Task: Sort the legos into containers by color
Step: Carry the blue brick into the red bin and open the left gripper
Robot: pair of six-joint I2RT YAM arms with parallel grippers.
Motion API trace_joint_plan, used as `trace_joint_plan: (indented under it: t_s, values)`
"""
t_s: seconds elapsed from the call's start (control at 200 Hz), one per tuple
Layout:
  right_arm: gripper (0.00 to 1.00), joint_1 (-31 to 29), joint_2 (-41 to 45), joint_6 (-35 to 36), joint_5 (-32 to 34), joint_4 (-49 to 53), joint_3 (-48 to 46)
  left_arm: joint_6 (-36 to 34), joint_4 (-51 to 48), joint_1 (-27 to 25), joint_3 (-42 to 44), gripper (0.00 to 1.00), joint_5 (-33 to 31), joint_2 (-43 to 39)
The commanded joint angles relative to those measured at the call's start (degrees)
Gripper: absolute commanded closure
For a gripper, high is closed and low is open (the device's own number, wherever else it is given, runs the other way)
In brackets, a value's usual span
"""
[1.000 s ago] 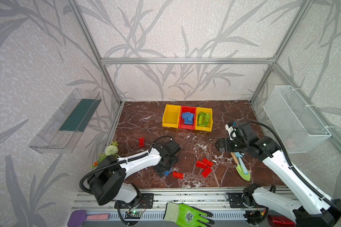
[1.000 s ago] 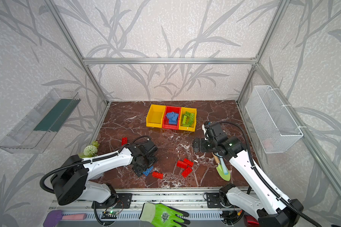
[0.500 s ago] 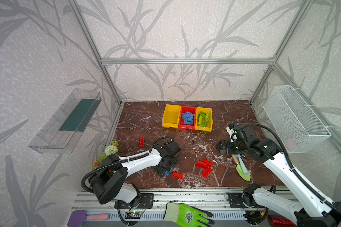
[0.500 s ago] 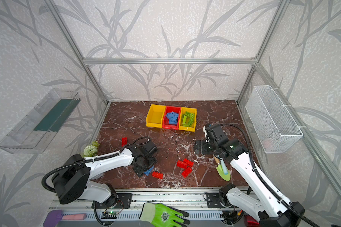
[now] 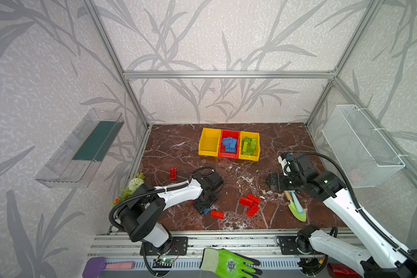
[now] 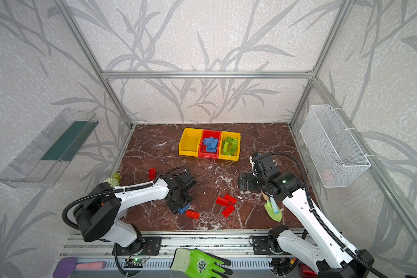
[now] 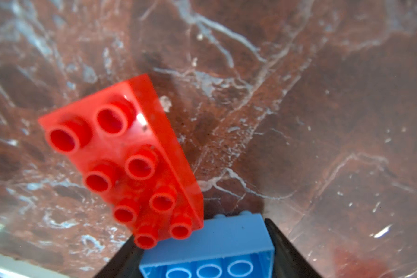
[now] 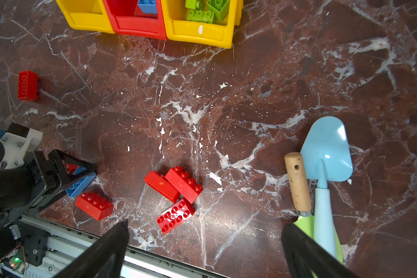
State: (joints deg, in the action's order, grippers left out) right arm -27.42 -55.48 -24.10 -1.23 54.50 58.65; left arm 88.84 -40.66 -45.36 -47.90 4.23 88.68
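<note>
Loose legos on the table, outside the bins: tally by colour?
Red legos: 6
Blue lego, between the fingers of the left gripper: 1
Green: 0
Total: 7
A red sliver behind those fingers is one of the red ones.

The white-and-black left arm (image 5: 178,192) stretches low over the floor with its wrist bent down. Its black left gripper (image 5: 204,209) sits near the surface, both fingers (image 7: 283,243) pressed against the sides of a blue studded plastic brick (image 7: 210,238). The white-and-black right arm (image 5: 342,204) reaches inward, and its black right gripper (image 5: 273,181) hovers, jaws spread wide and empty.
</note>
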Motion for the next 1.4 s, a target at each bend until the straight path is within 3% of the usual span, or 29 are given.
trace_joint_plan:
  t_s: [0.0,0.085,0.27,0.405,0.755,1.055,1.19,1.394]
  values:
    - [0.01,0.0,1.1,0.8,1.7,1.6,1.0,-0.7,-2.8,-0.1,-3.0,0.52,-0.7,1.2]
    - [0.01,0.1,1.4,0.5,1.4,1.5,1.1,-2.6,-5.0,-0.2,-5.7,0.59,-1.6,1.9]
    - [0.01,0.3,1.3,0.4,1.8,2.4,2.1,-8.5,-11.4,-0.3,-14.2,0.6,-5.5,3.0]
    - [0.01,0.7,0.9,0.7,2.8,3.4,3.6,-14.6,-17.2,0.6,-25.7,0.6,-10.0,6.7]
    - [0.01,2.7,-1.8,0.2,3.9,6.0,7.4,-33.0,-22.7,7.9,-60.3,0.6,-12.6,27.2]
    - [0.01,3.4,-4.6,-1.5,5.3,6.4,9.9,-42.2,-26.4,11.4,-88.4,0.6,-14.8,46.1]
    - [0.01,3.5,-5.5,-1.6,6.7,7.0,11.3,-44.3,-24.4,12.1,-93.7,0.6,-14.0,50.6]
    - [0.01,3.6,-6.8,-1.5,8.4,8.6,13.2,-45.3,-18.6,12.9,-93.8,0.59,-11.5,53.1]
